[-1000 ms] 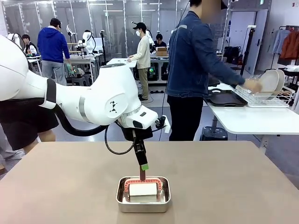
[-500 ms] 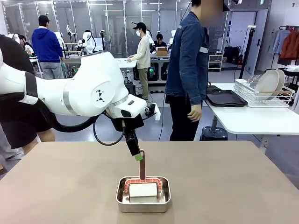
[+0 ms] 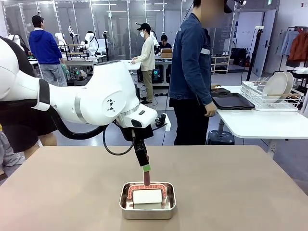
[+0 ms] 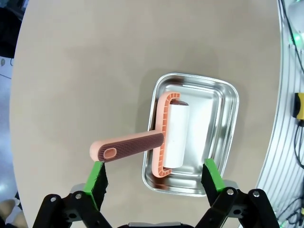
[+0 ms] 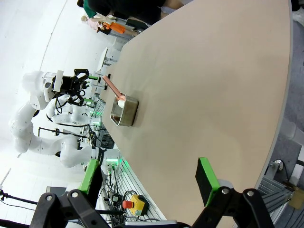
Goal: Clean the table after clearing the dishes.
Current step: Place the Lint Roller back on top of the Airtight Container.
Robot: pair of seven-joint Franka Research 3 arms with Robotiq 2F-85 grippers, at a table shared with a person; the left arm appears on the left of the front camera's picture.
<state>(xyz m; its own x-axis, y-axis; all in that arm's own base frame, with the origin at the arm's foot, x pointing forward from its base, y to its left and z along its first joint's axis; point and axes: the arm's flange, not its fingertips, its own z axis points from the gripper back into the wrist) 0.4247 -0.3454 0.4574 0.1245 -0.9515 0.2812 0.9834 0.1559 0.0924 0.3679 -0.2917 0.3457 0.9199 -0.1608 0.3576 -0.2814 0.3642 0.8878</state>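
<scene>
- The beige-brown counter (image 3: 231,192) carries a small rectangular steel pan (image 3: 147,211) near its robot-side edge, about mid-width
- In the pan lies a pink lint roller (image 3: 147,192): its white roll (image 4: 174,135) rests flat on the pan floor inside the pink frame, and the ribbed handle (image 4: 127,147) sticks out over the pan's long rim
- In the front view the handle (image 3: 146,177) rises nearly upright from the pan's far side; the white roll's long axis runs left to right across the counter
- The left wrist view looks down on it: the roll lies along the pan's long axis, the handle crosses it at a right angle, with the oval hole at its free end nearest the left-hand green pad
- The left claw (image 4: 154,178) hangs above the pan with its jaws spread wide, holding nothing; one pad sits just beside the handle's tip, the other over the pan's corner
- In the front view the left claw (image 3: 146,168) shows edge-on, its green pad at the handle's top
- The right claw (image 5: 149,183) stands wide too, nothing in it, high over the counter's edge well apart from the pan (image 5: 124,111)
- On the white side counter (image 3: 260,120) behind, white plates (image 3: 279,84) stand in a wire rack (image 3: 269,98) beside a dark tray (image 3: 233,101)
- A person in a denim jacket (image 3: 192,62) stands between the two counters
</scene>
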